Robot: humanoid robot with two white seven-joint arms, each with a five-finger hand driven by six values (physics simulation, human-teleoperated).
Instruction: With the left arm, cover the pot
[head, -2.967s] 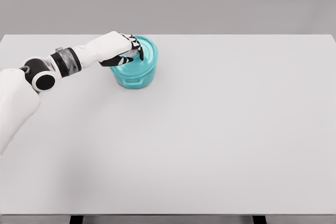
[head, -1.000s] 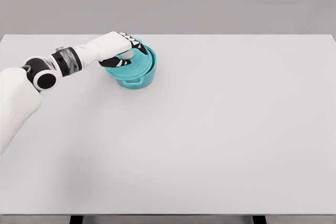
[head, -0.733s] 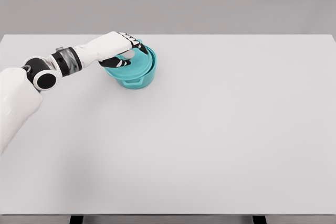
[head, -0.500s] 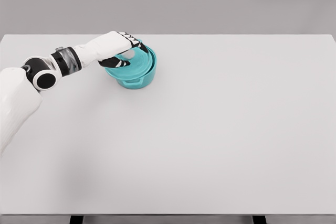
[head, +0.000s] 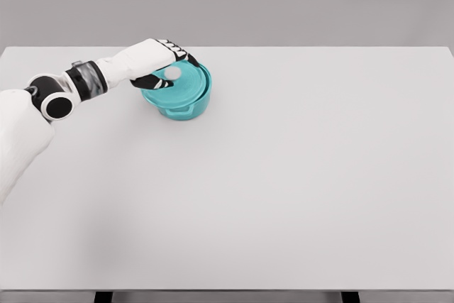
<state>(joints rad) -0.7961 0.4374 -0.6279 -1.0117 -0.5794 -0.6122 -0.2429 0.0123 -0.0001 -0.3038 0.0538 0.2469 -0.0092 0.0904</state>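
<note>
Since the round teal lid [head: 181, 84] is sitting on the teal pot [head: 186, 106], the left hand [head: 162, 64] is loosening off its white knob [head: 172, 73]; lift straight up.

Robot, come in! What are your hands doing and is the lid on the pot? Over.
Left hand at the lid's white knob, grip unclear. Right hand not in view. Teal lid sits on the teal pot. Nothing in the way.

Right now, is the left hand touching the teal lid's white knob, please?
Cannot tell: in the head view the left hand sits against the white knob without a plain gap.
</note>
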